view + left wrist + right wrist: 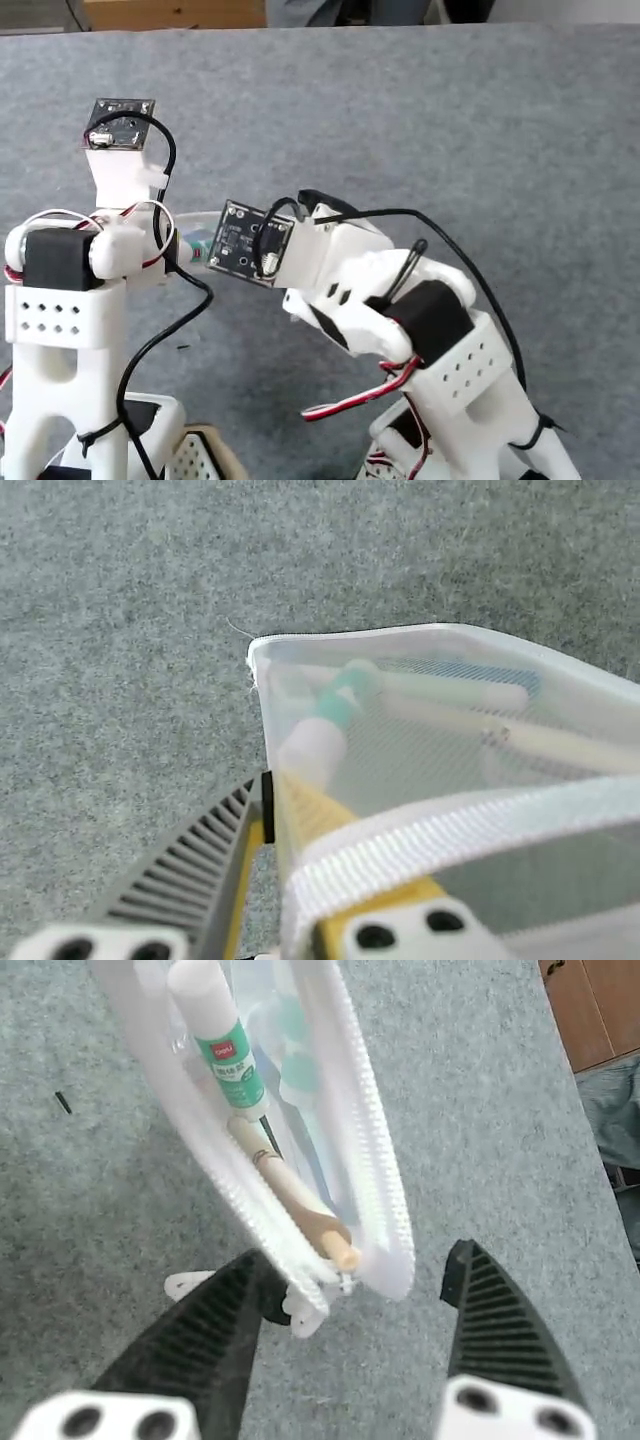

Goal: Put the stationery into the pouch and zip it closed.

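Grey table [450, 120] carries all. Between arms, pouch [375, 1160] held with mouth unzipped, stationery already inside. At closed end, left tool [268, 792] apparently pinching pouch (anchor, so zip has something to pull against). At open end, right tool [358, 1258] spread wide astride mouth, gripping nothing, lined up for zipping. Inside: glue stick [215, 1020], tan pencil [290, 1195]. Smallest, zip pull [305, 1312], just beside right tool's finger.

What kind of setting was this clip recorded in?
Probably a robotics lab or workshop bench: a grey carpet-like table cover, one white robot arm mounted beside another, and wooden furniture at the far edge.
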Available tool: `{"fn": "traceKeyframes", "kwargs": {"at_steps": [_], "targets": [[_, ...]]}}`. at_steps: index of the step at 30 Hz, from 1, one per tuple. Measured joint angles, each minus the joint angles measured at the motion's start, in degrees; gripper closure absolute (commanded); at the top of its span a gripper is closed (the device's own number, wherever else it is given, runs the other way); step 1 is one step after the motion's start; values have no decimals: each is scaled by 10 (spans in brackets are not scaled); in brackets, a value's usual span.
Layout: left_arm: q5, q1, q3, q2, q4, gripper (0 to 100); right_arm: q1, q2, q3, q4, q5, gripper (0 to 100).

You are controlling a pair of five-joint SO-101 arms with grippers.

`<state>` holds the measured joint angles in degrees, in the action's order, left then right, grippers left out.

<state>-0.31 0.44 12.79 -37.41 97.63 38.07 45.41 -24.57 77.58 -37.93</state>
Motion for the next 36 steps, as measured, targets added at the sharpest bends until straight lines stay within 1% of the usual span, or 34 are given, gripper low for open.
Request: {"fn": "traceKeyframes", "kwargs": {"at_steps": [6,8,14,20,23,27,36], "targets": [[0,0,0,0,0,971,-3,1,-49,-69,-2,987],[0,0,0,0,0,971,-4,7,-58,-87,-4,974],[0,0,0,0,0,969,-4,5,-58,-98,-4,986],[-1,-1,-42,4,0,844,-10,4,-58,-98,-1,986],[-1,-1,-89,4,13,788,-23,5,-57,-100,38,986],[0,0,-149,4,22,717,-63,4,-27,-102,98,986],[0,1,-183,4,27,612,-172,4,-10,-100,164,986]]}}
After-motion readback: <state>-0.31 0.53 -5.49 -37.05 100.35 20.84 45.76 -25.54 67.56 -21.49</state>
